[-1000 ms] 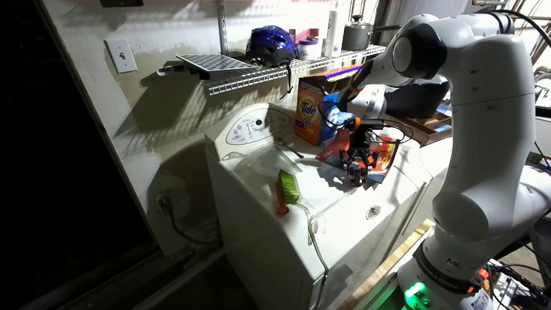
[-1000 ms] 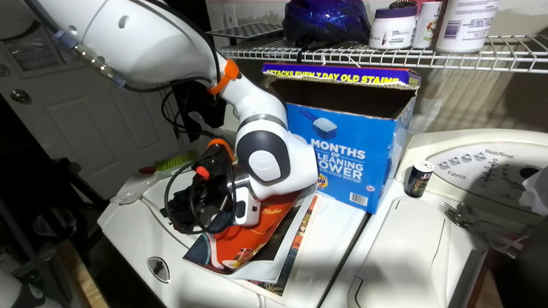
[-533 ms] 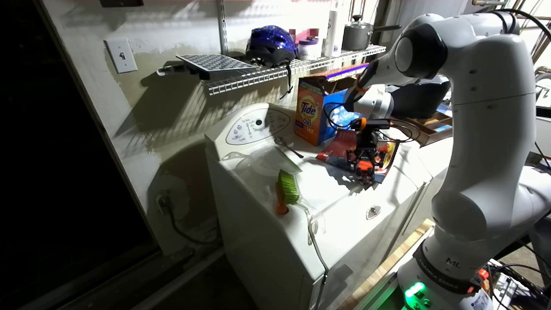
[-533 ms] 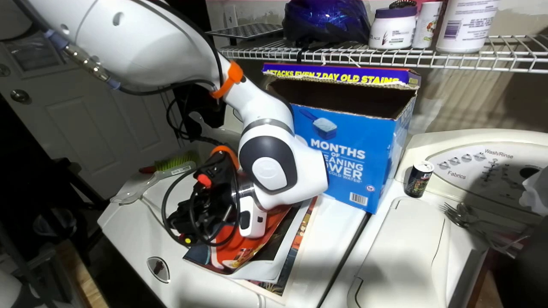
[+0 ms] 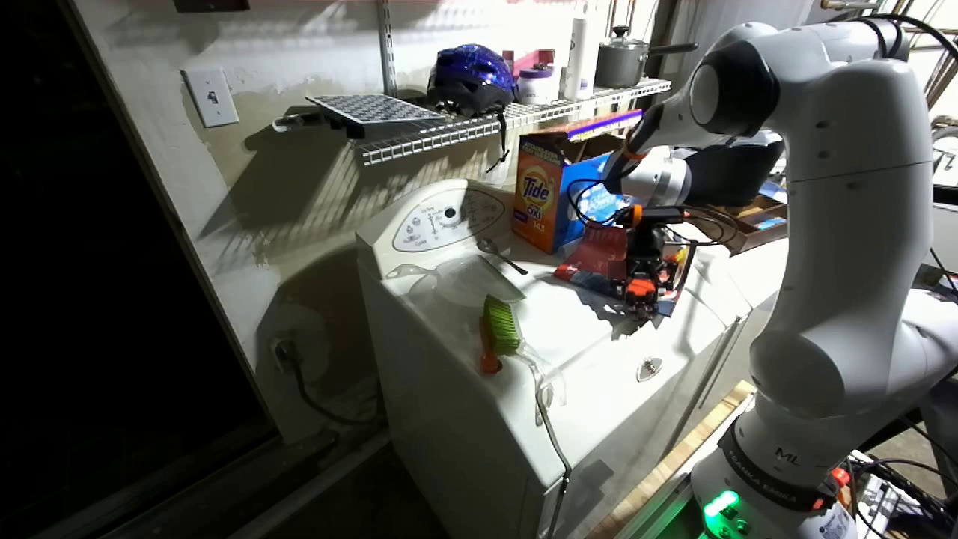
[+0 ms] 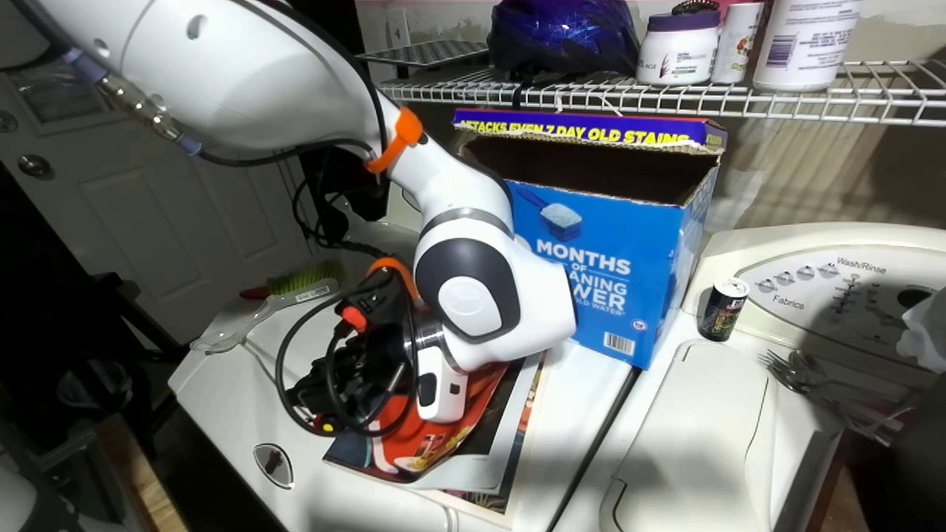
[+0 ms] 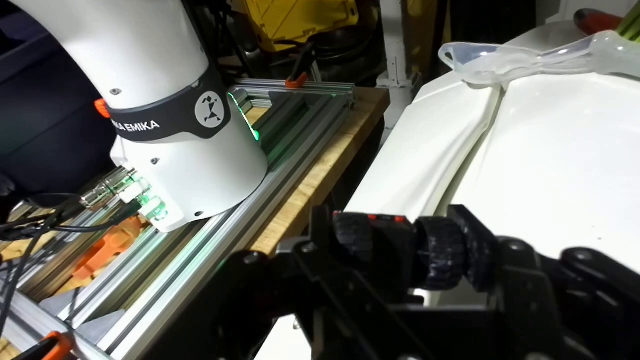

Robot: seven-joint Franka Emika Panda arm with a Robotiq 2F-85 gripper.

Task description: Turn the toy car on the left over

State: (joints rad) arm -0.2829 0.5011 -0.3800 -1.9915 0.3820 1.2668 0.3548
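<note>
- Cluttered across a white appliance top, with printed papers, an orange-and-blue Tide box and a green-bristled brush, and backed by a pale wall.
- Clamped with the gripper on the dark toy car, with wheels facing the fingers.
- Held near the papers in both exterior views; cannot tell whether touching them.

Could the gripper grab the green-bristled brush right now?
Probably not: the gripper appears closed on the toy car, so its grip is taken. The brush itself lies uncovered on the white appliance.
</note>
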